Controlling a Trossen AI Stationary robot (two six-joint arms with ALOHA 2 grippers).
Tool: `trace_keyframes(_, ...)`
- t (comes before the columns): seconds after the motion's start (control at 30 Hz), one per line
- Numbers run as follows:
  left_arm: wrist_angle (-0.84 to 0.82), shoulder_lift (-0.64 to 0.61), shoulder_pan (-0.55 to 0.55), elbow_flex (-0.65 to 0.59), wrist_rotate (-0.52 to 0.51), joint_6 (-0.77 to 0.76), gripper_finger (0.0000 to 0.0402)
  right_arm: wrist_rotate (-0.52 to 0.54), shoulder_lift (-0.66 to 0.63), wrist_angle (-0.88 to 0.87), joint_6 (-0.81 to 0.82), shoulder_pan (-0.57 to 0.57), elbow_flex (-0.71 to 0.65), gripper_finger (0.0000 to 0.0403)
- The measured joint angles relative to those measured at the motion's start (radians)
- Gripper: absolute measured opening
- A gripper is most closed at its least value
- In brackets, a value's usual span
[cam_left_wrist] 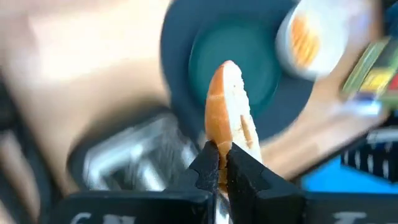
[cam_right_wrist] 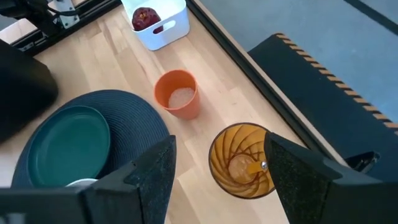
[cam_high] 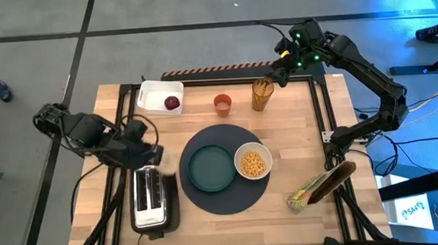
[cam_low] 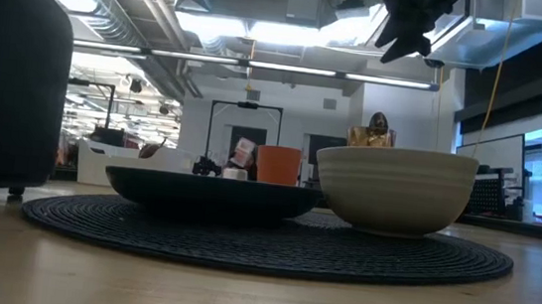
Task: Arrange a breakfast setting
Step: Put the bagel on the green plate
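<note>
My left gripper point(cam_high: 158, 154) hangs over the toaster point(cam_high: 150, 197) at the table's left, shut on a cut bagel piece point(cam_left_wrist: 227, 102). To its right the teal plate point(cam_high: 210, 168) and the white bowl point(cam_high: 253, 162) with cereal rest on the round dark mat point(cam_high: 228, 203). The orange cup point(cam_high: 222, 104) stands behind the mat. The dark red fruit point(cam_high: 172, 102) lies in a white tray point(cam_high: 155, 92). My right gripper point(cam_right_wrist: 221, 149) is open high above an amber glass point(cam_right_wrist: 239, 163) at the far right. The spoon cannot be made out. My left gripper pinches the bagel piece by its near edge point(cam_left_wrist: 219, 144) between the two fingertips point(cam_left_wrist: 205, 163). The piece stands on edge and sticks out past the fingers, lifted clear above the toaster and the mat.
A slanting pack point(cam_high: 320, 186) lies at the near right of the table. The toaster's dark body point(cam_low: 4, 76) fills the left of the low view. Bare wood lies between the mat and the table's near edge.
</note>
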Motion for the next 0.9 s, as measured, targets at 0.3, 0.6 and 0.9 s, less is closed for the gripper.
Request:
trace_keyframes(0.3, 0.467, 0.036, 0.266, -0.237, -0.048, 0.653, 0.0008, -0.002, 0.000, -0.009, 0.066, 0.000, 0.000, 0.0232)
trace_keyframes(0.6, 0.953, 0.037, 0.519, -0.639, 0.306, 0.951, 0.0007, -0.005, 0.000, -0.066, 0.092, 0.000, 0.000, 0.0232)
trace_keyframes(0.9, 1.366, 0.037, 0.533, -0.950, 0.432, 1.065, 0.0012, 0.026, 0.000, -0.158, 0.110, 0.000, 0.000, 0.0232)
